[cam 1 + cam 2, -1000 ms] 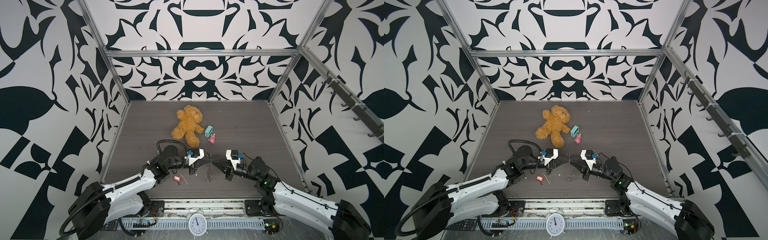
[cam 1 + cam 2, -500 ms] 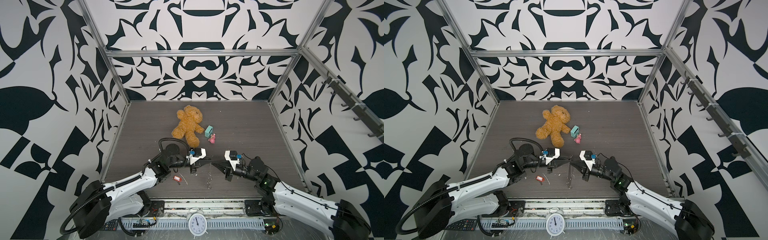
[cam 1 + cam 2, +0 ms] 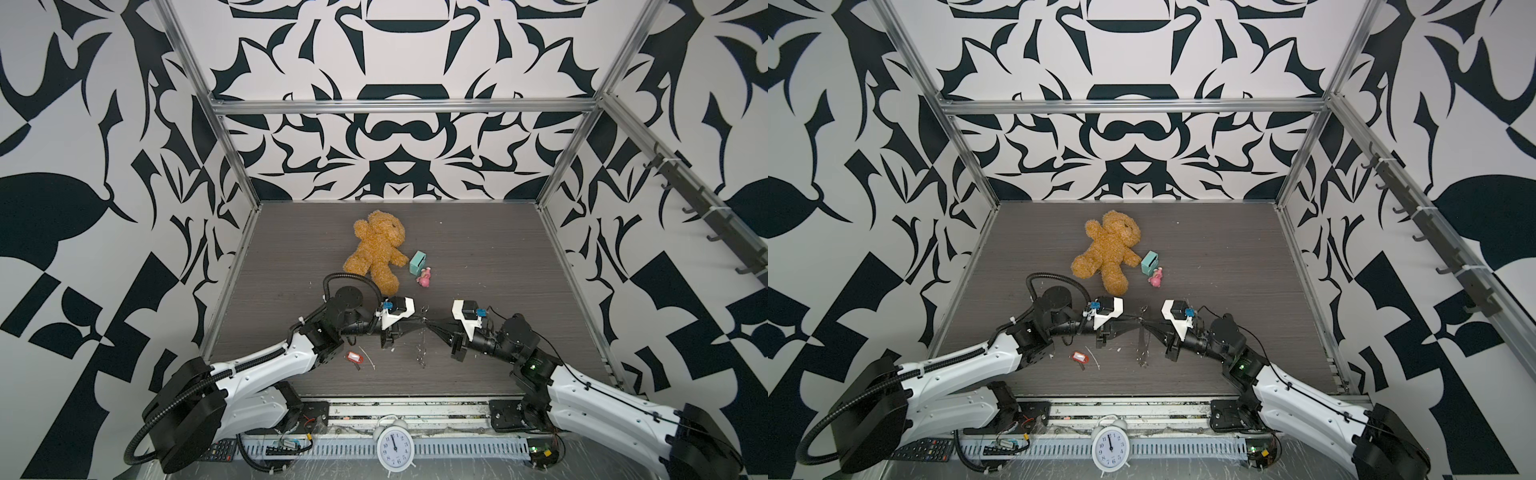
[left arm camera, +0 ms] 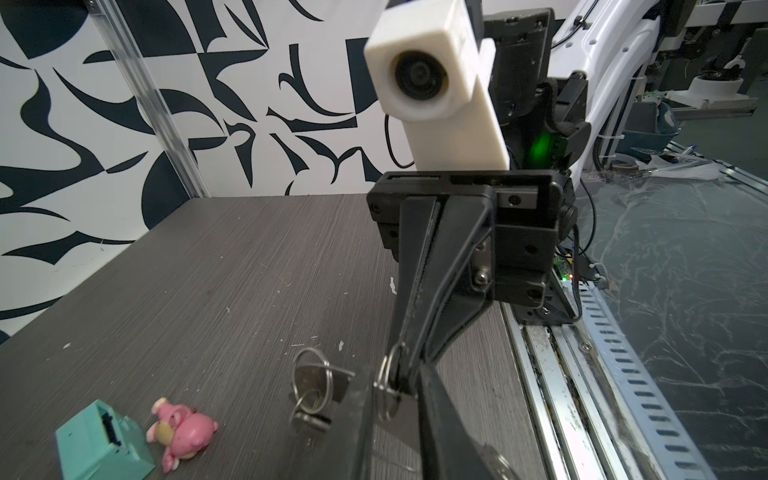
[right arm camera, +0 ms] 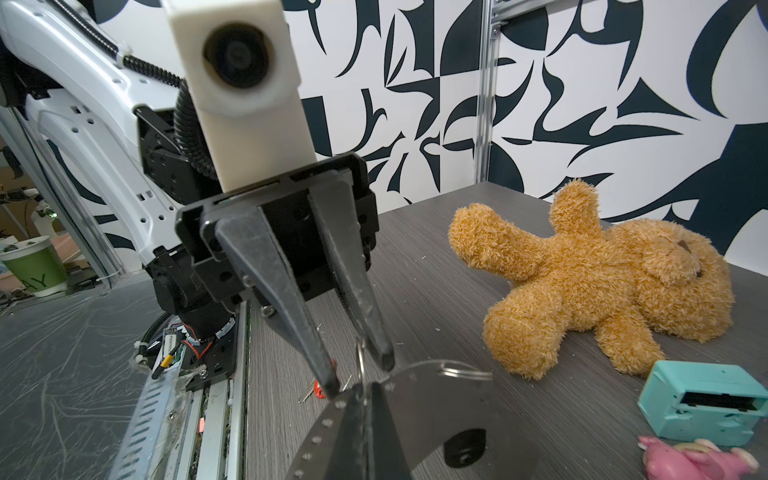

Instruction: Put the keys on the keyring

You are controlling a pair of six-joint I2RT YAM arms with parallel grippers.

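A red plastic tag (image 3: 354, 356) with a white window lies flat on the grey wood-grain table (image 3: 478, 257) beside the left arm, not yet threaded. Just beyond it, two robot hands meet over the thin silver metal keyring (image 4: 383, 386). The right hand (image 4: 400, 374) is pressed together, pinching the ring's wire. The left hand (image 5: 357, 371) stands slightly spread, with the wire between its tapered black fingertips, apparently ungripped. The ring's stiff-looking, dot-edged grey strap (image 5: 419, 415) curves away beneath. The step looks to call for a steady right-hand pinch while the left fetches the tag and finds the coil's split end. The black fob cannot be made out. Farther back lie a glossy pink toy (image 3: 424, 282), a boxy teal case (image 3: 417, 262) and a shaggy tan teddy bear (image 3: 376, 249).
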